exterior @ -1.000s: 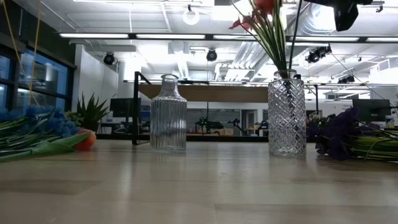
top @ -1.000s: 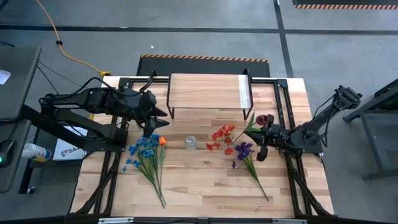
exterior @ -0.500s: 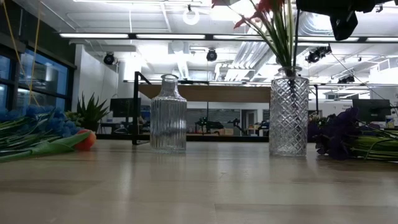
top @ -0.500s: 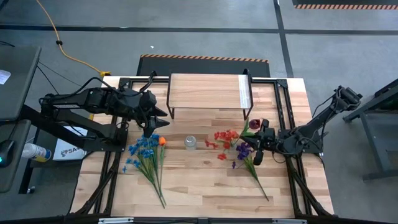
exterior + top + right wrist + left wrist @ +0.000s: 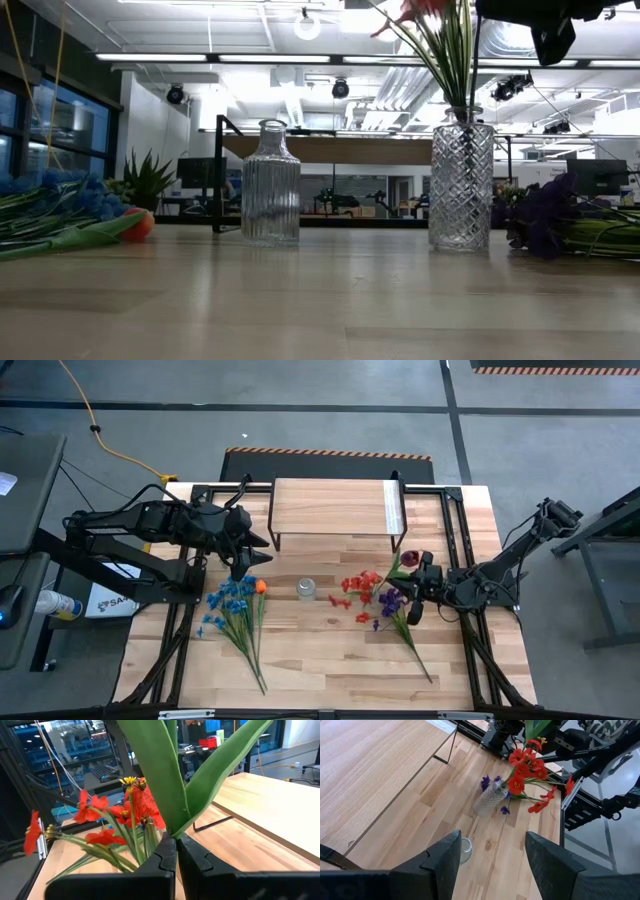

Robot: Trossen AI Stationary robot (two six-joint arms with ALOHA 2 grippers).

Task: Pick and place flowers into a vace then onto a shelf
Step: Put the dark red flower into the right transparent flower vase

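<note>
A diamond-cut glass vase (image 5: 460, 185) stands on the table with red flowers (image 5: 360, 588) in it. My right gripper (image 5: 416, 582) hovers just right of this vase, shut on a green-stemmed flower with a maroon bloom (image 5: 408, 559). Purple flowers (image 5: 392, 600) lie on the table beneath it. A ribbed clear vase (image 5: 306, 589) stands mid-table. Blue flowers with one orange bloom (image 5: 236, 603) lie at the left. My left gripper (image 5: 490, 865) is open and hangs above their blooms. The shelf (image 5: 335, 507) stands at the far edge on black legs. My right gripper pinches the maroon flower's green stem and leaves (image 5: 174, 827) between its two shut fingers (image 5: 162, 857), coming level from the table's right. The flower is lifted clear of the table. In the low view a thin stem (image 5: 474, 60) runs from the gripper down toward the vase mouth.
A small spiky green plant (image 5: 148, 180) shows behind the table's left side in the low view. Black frame rails (image 5: 455, 525) run along the table's right part. Bare planks (image 5: 330, 655) lie toward the near edge.
My right gripper has moved down a little, beside the diamond-cut vase, carrying the maroon flower with it. The red blooms in the vase have swung toward the near edge. The left arm has kept still.
</note>
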